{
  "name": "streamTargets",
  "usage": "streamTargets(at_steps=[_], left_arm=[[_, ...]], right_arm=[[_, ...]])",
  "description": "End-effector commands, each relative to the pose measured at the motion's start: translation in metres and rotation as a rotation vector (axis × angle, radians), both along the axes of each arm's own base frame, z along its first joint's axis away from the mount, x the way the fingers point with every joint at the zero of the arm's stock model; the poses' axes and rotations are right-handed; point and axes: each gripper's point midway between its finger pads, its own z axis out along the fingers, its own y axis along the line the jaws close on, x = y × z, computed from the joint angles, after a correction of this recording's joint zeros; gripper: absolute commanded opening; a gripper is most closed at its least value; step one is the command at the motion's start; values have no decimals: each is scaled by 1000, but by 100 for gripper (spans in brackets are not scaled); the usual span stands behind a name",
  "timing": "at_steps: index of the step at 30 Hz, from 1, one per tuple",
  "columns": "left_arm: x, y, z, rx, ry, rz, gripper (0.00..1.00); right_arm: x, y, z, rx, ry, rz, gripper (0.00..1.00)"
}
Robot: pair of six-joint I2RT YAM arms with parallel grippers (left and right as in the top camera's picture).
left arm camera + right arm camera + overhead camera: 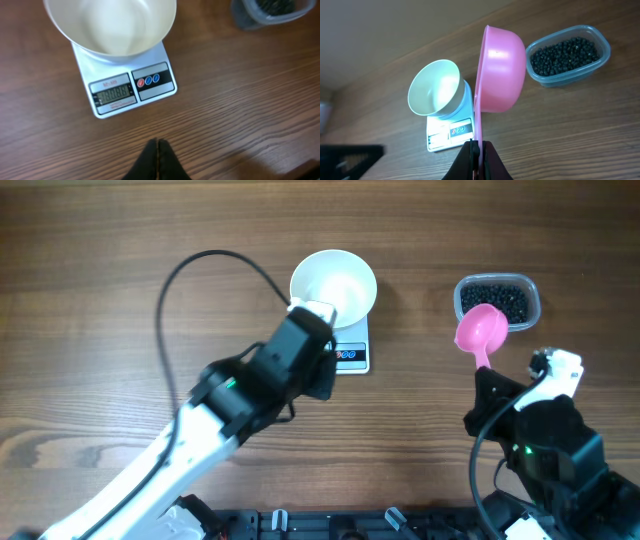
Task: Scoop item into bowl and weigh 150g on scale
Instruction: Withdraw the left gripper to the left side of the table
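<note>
My right gripper [477, 150] is pinched tight on the thin handle of the pink scoop [500, 70]. From overhead the cup looks empty, and it hangs just over the near edge of the clear tub [605, 47]. The black beads [563, 54] are all in that tub, and none are in the white bowl [333, 283], which sits bare on the scale [132, 90].

Risk one is the handle. It's narrow, and I hold it at its very end, so a loaded cup could twist in my grip and shed beads on the table [240, 115].

Risk two is the tub. It looks light, and if I dig in at a steep angle I may shove it along instead of filling the cup.

Risk three is my left gripper [158, 150]. Its fingers are pressed together on nothing, well above the scale, and from above that arm covers part of it. If it leans on the platform or nudges the bowl, the reading goes wrong.

Risk four is the carry to the bowl. These beads are tiny and round, so anything I spill will roll away.
</note>
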Motion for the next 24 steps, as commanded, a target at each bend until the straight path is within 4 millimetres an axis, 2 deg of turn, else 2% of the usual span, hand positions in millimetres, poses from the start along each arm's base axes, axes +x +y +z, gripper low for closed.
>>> streamTargets(at_steps=[1,5,7,9,10,11,15,19,21,24], left_arm=[[-3,27,36,-8,-121,63,20],[-13,47,49,5,-159,94,34],[-20,55,51,15,-158,99,48],[-26,61,51,23,-150,98,72],[-28,62,50,27,-144,98,92],[-30,64,50,32,-140,97,100],[-30,70,45,70,-132,110,100],[-20,104,42,239,-186,223,100],[-22,113,38,287,-179,240,100],[-15,125,44,342,-229,294,100]], right_arm=[[11,2,3,-6,-1,-30,4],[18,13,-4,-10,33,-10,4],[21,19,-10,-14,58,6,4],[24,25,-16,-19,84,19,4],[26,27,-18,-22,94,23,4],[27,29,-21,-22,105,30,4],[32,36,-27,-35,130,44,4],[42,33,-33,-124,128,37,4],[48,33,-37,-149,135,20,4],[55,36,-45,-171,156,13,4]])
